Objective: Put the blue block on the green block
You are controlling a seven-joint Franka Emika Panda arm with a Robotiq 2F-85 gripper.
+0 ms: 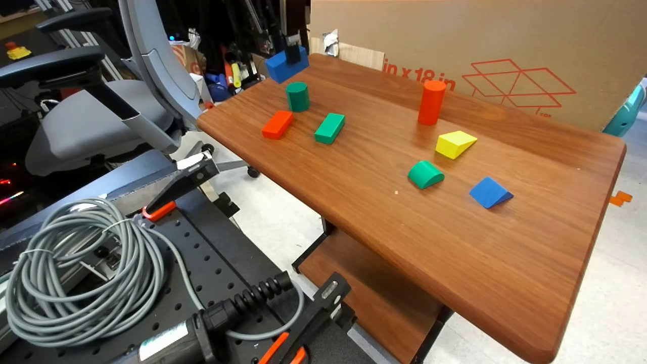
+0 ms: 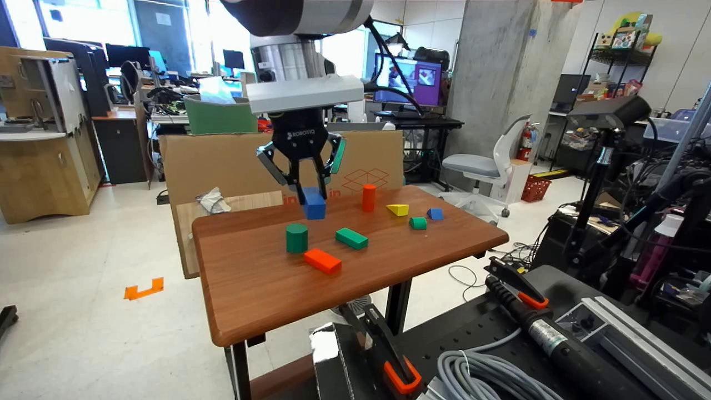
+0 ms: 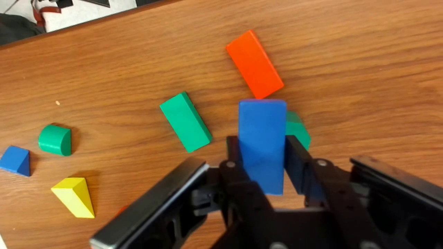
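Note:
The blue block (image 1: 279,69) is a deep-blue rectangular block held in the air over the table. My gripper (image 2: 312,192) is shut on it, with one finger on each side; the block also shows in that exterior view (image 2: 315,208) and in the wrist view (image 3: 262,128). The green block (image 1: 298,97) is dark green and stands upright on the table, looking many-sided in an exterior view (image 2: 296,239). The blue block is above it and apart from it. In the wrist view the green block (image 3: 298,130) is partly hidden behind the blue block and a finger.
On the table (image 1: 374,167) lie a flat red block (image 1: 277,125) and a flat bright green block (image 1: 330,128) near the green block. Farther off are a red cylinder (image 1: 431,102), a yellow wedge (image 1: 455,144), a green half-round (image 1: 425,175) and a lighter-blue wedge (image 1: 490,192). A cardboard sheet (image 1: 394,30) stands behind.

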